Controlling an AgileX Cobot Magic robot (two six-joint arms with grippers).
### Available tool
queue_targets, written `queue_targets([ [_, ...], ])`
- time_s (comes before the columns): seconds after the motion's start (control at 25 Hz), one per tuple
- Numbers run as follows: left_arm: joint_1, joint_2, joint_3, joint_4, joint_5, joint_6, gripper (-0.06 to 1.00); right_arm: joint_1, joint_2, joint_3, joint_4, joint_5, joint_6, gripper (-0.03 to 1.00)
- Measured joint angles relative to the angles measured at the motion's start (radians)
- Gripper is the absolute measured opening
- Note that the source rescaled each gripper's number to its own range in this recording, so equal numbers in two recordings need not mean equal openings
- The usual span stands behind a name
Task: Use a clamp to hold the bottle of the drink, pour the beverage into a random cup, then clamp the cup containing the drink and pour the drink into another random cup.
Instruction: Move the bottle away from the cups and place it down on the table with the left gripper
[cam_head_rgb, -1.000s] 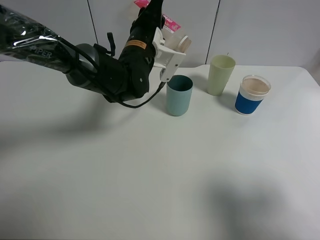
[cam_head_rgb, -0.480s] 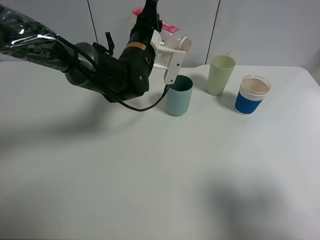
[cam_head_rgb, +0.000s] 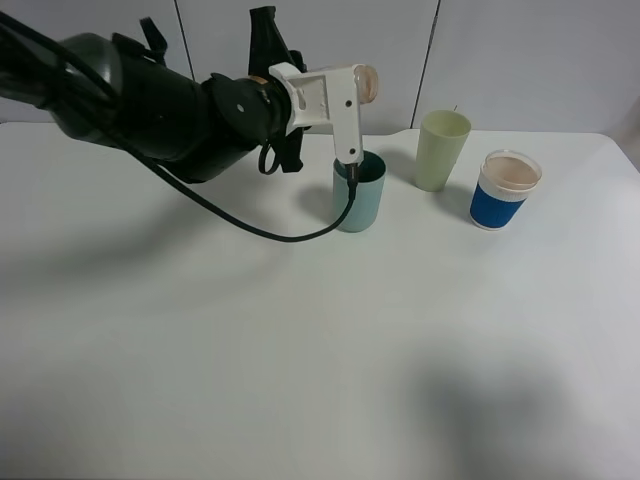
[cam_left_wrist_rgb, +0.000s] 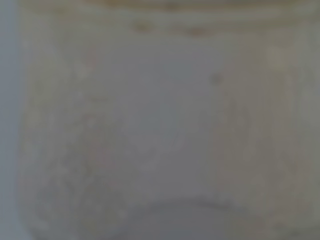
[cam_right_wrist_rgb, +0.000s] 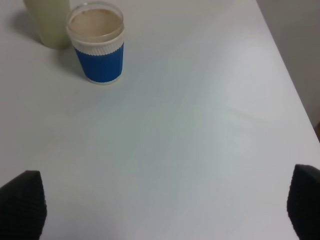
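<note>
Bottle (cam_head_rgb: 366, 83) looks like thin, light plastic, probably squashy and a bit slick, so mid-body is the spot to grab. Nearest, the right end effector (cam_right_wrist_rgb: 162, 210) hangs spread and empty over the table (cam_head_rgb: 300, 350). Further back, the left end effector (cam_head_rgb: 300, 85) pinches the bottle, lying sideways with its mouth above the teal cup (cam_head_rgb: 358, 192). A second ago it was more upright, pink label showing; now that's hidden.

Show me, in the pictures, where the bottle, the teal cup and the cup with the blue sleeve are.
bottle (cam_head_rgb: 366, 83), exterior high view, on its mouth end.
teal cup (cam_head_rgb: 368, 208), exterior high view, on its outer wall.
cup with the blue sleeve (cam_right_wrist_rgb: 98, 64), right wrist view, on the blue sleeve.
</note>
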Motion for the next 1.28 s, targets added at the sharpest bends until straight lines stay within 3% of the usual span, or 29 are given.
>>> queue_targets([
  [0.2, 0.033, -0.146, 0.125, 0.065, 0.078, -0.288, 0.04, 0.000, 0.000, 0.000, 0.000, 0.000, 0.000, 0.88],
  [0.36, 0.086, -0.272, 0.242, 0.250, 0.124, -0.702, 0.04, 0.000, 0.000, 0.000, 0.000, 0.000, 0.000, 0.88],
  [0.68, 0.265, -0.464, 0.474, 0.901, 0.104, -1.812, 0.04, 0.000, 0.000, 0.000, 0.000, 0.000, 0.000, 0.88],
  [0.76, 0.322, -0.481, 0.519, 1.066, 0.061, -2.038, 0.04, 0.000, 0.000, 0.000, 0.000, 0.000, 0.000, 0.88],
  [0.84, 0.388, -0.484, 0.562, 1.217, 0.010, -2.186, 0.04, 0.000, 0.000, 0.000, 0.000, 0.000, 0.000, 0.88],
  [1.0, 0.487, -0.485, 0.634, 1.430, -0.065, -2.302, 0.04, 0.000, 0.000, 0.000, 0.000, 0.000, 0.000, 0.88],
  [1.28, 0.586, -0.465, 0.703, 1.471, -0.100, -2.292, 0.04, 0.000, 0.000, 0.000, 0.000, 0.000, 0.000, 0.88],
])
